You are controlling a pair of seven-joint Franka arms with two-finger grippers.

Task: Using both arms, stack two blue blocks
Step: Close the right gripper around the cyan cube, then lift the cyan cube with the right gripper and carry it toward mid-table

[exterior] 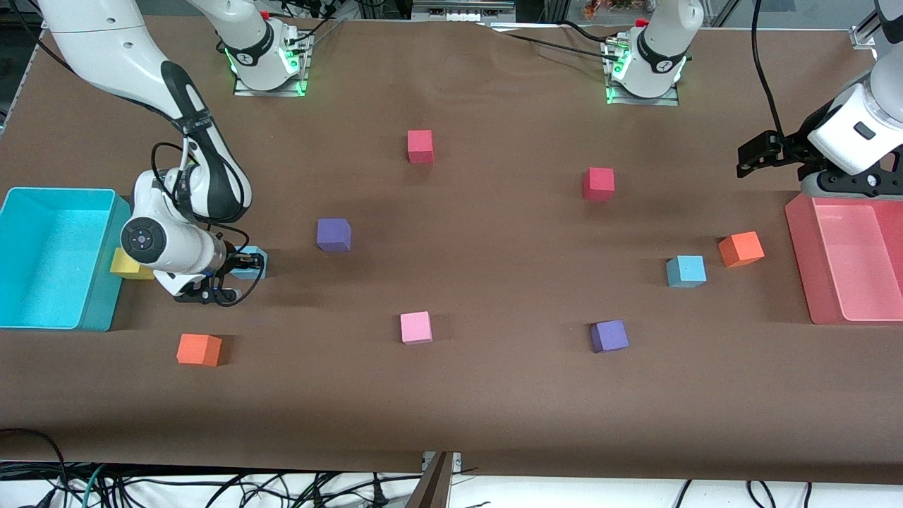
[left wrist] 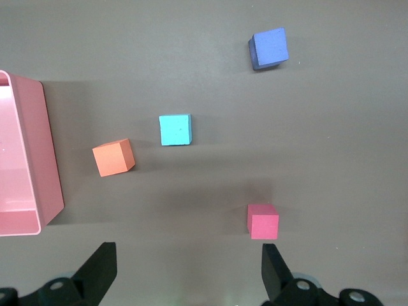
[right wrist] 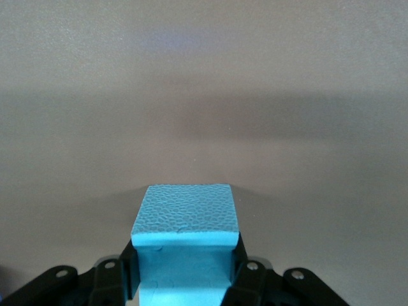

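Blocks first: we see one blue block (right wrist: 185,245) clamped between the right gripper's (exterior: 243,266) fingers (right wrist: 111,277), low at the table near the cyan bin (exterior: 49,257), toward the right arm's end. We find the other blue block (exterior: 686,271) well apart from that bin, resting on the table toward the left arm's end, just beside an orange block (exterior: 741,249) and near the pink bin (exterior: 846,261). A yellow block (exterior: 129,264) sits just beside the cyan bin, partly hidden by the right arm. Another orange block (exterior: 199,349) lies nearer the front camera than the cyan bin. Our left gripper (left wrist: 188,271) waits in the air with its fingers (left wrist: 275,271) spread wide apart, over the table beside the pink bin, holding nothing. Between the bins lie two purple blocks (exterior: 334,234), two red blocks (exterior: 420,146) and a pink block (exterior: 415,327).
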